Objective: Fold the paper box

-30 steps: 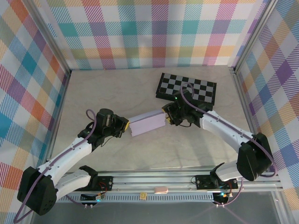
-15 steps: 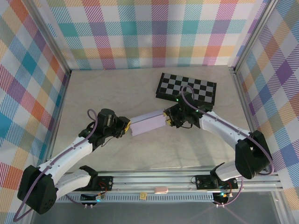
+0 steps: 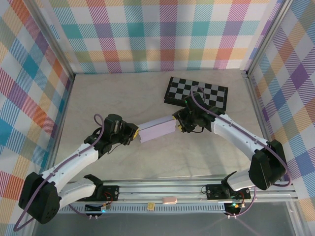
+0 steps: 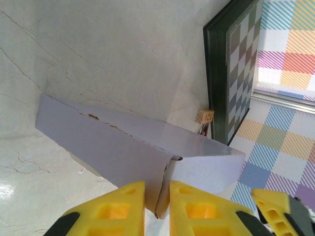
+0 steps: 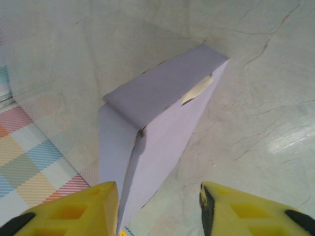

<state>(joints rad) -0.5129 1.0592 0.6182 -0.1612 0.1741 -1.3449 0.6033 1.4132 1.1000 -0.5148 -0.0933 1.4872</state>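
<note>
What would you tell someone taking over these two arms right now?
Left hand: shut on one end of the paper box.
Right hand: open, straddling the other end.
The box spans between them, near the checkerboard.
Done: sheet folded into a flat box shape.
Left: a whitish tab at one corner looks untucked; probably press it in, then release.

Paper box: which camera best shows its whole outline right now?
Top external: the paper box is seen whole between left gripper and right gripper. Left wrist shows one pinched corner; right wrist shows one end, a whitish flap peeking out.
</note>
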